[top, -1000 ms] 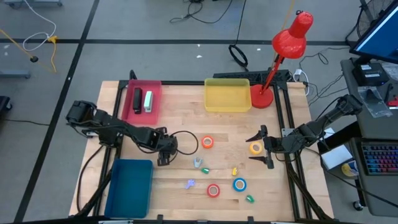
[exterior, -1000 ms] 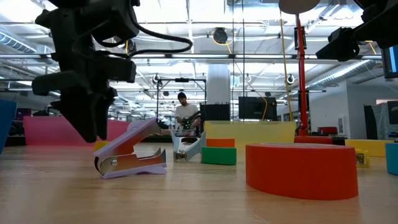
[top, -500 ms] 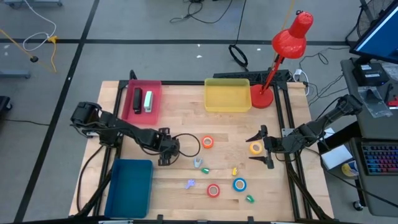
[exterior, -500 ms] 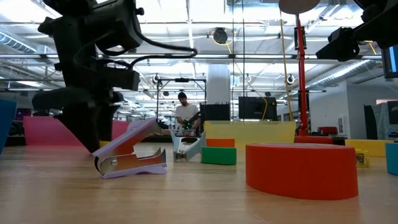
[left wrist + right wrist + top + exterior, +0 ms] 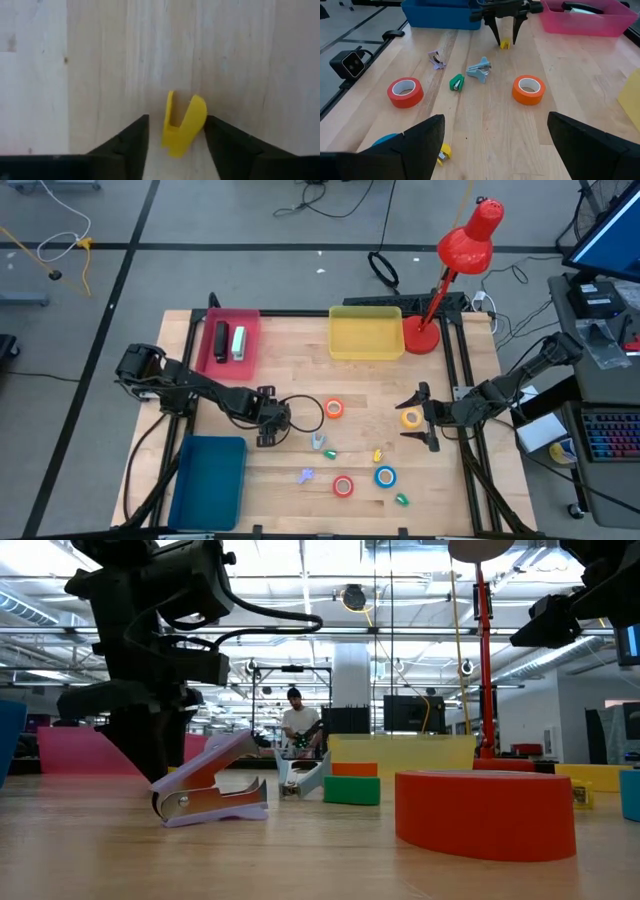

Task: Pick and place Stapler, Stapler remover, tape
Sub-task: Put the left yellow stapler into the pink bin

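My left gripper (image 5: 175, 135) points down over the table's left middle (image 5: 266, 430), open, one finger on each side of a small yellow staple remover (image 5: 183, 125) lying on the wood, with a gap showing on one side only. The right wrist view shows this from across the table, with the remover (image 5: 505, 44) between the fingertips. My right gripper (image 5: 405, 418) waits wide open at the right, its fingers flanking the yellow tape (image 5: 411, 418). The orange-red tape (image 5: 333, 408), red tape (image 5: 343, 486) and blue tape (image 5: 385, 476) lie flat. Two staplers (image 5: 228, 340) rest in the pink tray (image 5: 205, 350).
Other staple removers lie scattered: light blue (image 5: 318, 443), green (image 5: 330, 452), yellow (image 5: 377, 453), purple (image 5: 305, 475) and green (image 5: 401, 500). A yellow tray (image 5: 365, 332) and a red lamp (image 5: 432, 310) stand at the far edge, a blue tray (image 5: 208, 480) near left.
My left gripper has edged a little toward the table's right, coming down low over the wood. Nothing on the table has moved.
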### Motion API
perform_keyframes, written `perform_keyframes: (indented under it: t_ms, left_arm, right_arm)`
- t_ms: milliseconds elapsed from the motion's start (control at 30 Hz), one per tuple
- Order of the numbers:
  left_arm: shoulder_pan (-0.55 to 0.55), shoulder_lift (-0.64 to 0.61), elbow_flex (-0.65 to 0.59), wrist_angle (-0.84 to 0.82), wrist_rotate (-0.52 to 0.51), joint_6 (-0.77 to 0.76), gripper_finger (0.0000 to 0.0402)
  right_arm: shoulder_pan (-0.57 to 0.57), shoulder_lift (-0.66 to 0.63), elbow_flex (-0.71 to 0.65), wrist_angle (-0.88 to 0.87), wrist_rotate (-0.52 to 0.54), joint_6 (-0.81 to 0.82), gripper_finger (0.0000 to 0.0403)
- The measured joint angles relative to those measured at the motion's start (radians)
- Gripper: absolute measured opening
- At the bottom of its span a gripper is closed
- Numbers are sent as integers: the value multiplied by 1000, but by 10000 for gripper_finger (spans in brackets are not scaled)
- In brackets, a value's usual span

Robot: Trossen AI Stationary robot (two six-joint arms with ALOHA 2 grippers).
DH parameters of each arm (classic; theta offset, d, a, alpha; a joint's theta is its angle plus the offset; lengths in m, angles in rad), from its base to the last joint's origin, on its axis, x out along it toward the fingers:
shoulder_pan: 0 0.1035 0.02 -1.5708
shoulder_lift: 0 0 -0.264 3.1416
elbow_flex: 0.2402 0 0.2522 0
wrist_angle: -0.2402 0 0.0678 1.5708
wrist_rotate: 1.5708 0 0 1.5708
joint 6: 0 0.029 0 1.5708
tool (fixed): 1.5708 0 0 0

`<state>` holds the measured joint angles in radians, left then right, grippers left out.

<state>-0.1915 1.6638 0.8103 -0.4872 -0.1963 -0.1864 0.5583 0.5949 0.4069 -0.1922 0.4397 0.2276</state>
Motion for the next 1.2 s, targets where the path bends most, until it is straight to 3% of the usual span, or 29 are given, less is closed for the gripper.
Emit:
perform_keyframes:
  t_ms: [267, 400, 500, 667, 767, 933, 1200]
  left_arm:
    - [2, -2, -1, 60, 18, -5, 57]
    - [18, -25, 31, -22, 12, -7, 50]
    - [37, -76, 117, -221, -102, -28, 50]
    - [87, -153, 248, -556, -404, -144, 64]
    - [156, -203, 260, -674, -501, -235, 73]
    - [323, -270, 210, -746, -506, -318, 55]
    - [606, -282, 79, -668, -353, -242, 74]
  right_arm:
    - [0, 0, -1, 1, 0, 0, 343]
    - [0, 0, -1, 2, 0, 0, 345]
    - [0, 0, -1, 6, 0, 0, 342]
    - [0, 0, -2, 23, 0, 0, 343]
    - [0, 0, -2, 32, 0, 0, 345]
    - [0, 0, -2, 32, 0, 0, 342]
    - [0, 0, -2, 33, 0, 0, 345]
